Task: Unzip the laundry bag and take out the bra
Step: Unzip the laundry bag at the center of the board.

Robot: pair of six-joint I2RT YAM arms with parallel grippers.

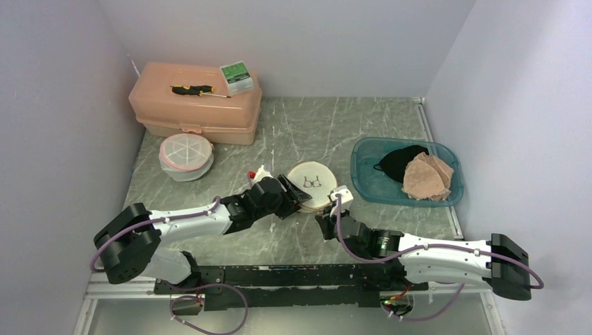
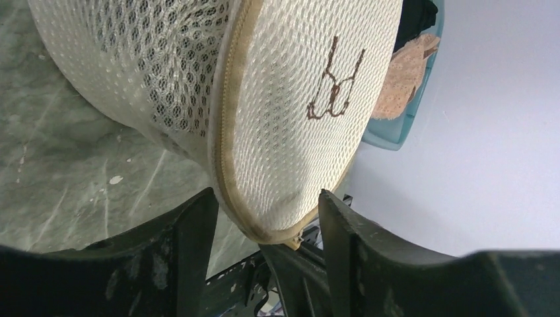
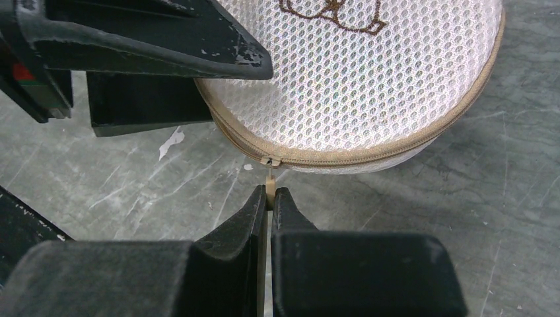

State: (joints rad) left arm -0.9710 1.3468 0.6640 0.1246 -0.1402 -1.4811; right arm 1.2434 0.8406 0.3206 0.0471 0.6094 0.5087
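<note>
The round white mesh laundry bag (image 1: 312,183) with a brown bra emblem lies mid-table. My left gripper (image 1: 292,193) is closing on the bag's left edge: in the left wrist view its fingers (image 2: 195,228) straddle the bag (image 2: 290,112) and its tan zipper seam. My right gripper (image 3: 269,193) is shut on the tan zipper pull (image 3: 269,179), just below the bag (image 3: 370,86). The zipper looks closed along the seam. In the top view the right gripper (image 1: 328,222) sits at the bag's near edge. The bra inside is hidden.
A teal bin (image 1: 406,171) with black and beige garments stands right of the bag. A pink toolbox (image 1: 195,103) with a screwdriver and a green box sits back left, a second round mesh container (image 1: 186,156) in front of it. Walls close in on both sides.
</note>
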